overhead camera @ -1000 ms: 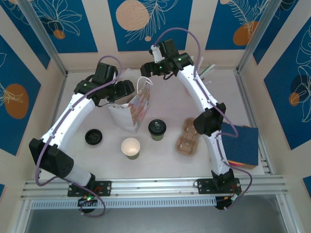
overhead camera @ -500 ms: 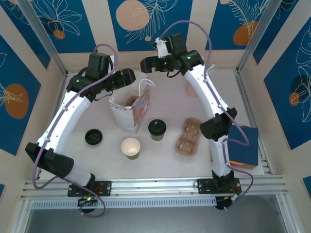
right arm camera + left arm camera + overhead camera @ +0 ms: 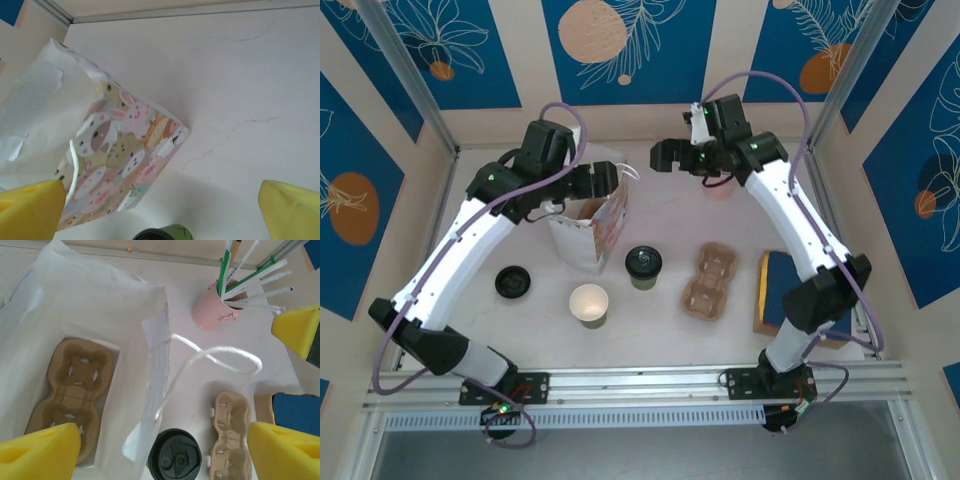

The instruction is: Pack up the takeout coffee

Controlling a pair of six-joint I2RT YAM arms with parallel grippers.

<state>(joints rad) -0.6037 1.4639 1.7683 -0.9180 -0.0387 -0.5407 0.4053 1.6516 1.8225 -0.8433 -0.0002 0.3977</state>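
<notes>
Nearest the arm bases sit an unlidded green cup (image 3: 588, 304) and a loose black lid (image 3: 512, 282), both spares and not the target. Just behind them the takeout coffee (image 3: 643, 265) stands upright on the table (image 3: 660, 325) with its lid on. It is just beside the gift bag's (image 3: 582, 238) near right corner, between the bag and a cardboard carrier (image 3: 710, 280). It is not packed yet.

The bag stands upright with its mouth open. A second carrier (image 3: 75, 385) lies flat on the bag floor, probably as a seat to keep the cup from tipping. The string handle (image 3: 220, 352) flops outward to the right, off the opening.

The left gripper (image 3: 604, 180) hovers over the bag's right rim with its fingers spread wide, holding nothing. It is likely placed there to check or hold the mouth open.

Farther back, the right gripper (image 3: 666, 156) hangs beyond the bag, also wide apart and empty, so it is free to fetch the cup. A pink straw holder (image 3: 212, 315) stands at the far side.
</notes>
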